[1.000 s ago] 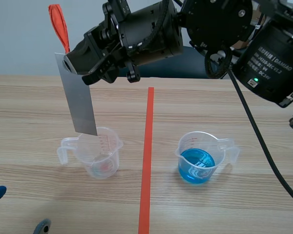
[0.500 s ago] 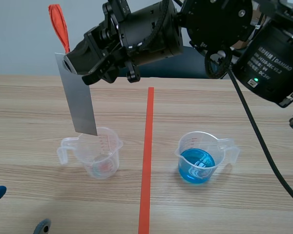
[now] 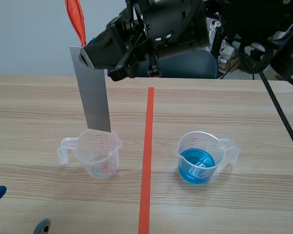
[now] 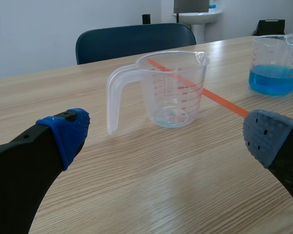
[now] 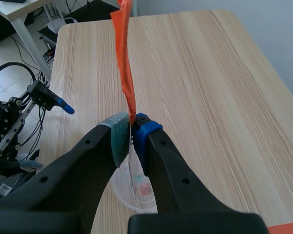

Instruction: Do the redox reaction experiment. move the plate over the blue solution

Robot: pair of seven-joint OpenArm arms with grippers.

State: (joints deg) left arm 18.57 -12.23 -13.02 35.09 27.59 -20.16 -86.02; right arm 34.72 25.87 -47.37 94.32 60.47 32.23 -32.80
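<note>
The right gripper point(image 3: 85, 57) clamps the plate point(image 3: 94, 97) by its top; the plate hangs below it, over the clear cup point(image 3: 98, 155). Its free end may swing and strike the rim of the blue cup point(image 3: 197, 157).

The scene view is taken from the near side of the bench point(image 3: 39, 107), raised and tilted down toward the far wall. The left wrist view is set low and close to the bench top, looking across past the spread left gripper point(image 4: 166, 136). The right wrist view is aimed steeply down from high up, past the right gripper point(image 5: 132, 131) clamped on the plate point(image 3: 95, 92). The clear jug point(image 3: 100, 158) is shared by all three views. The blue-filled jug point(image 3: 198, 158) is shared only by the scene and left wrist views.
</note>
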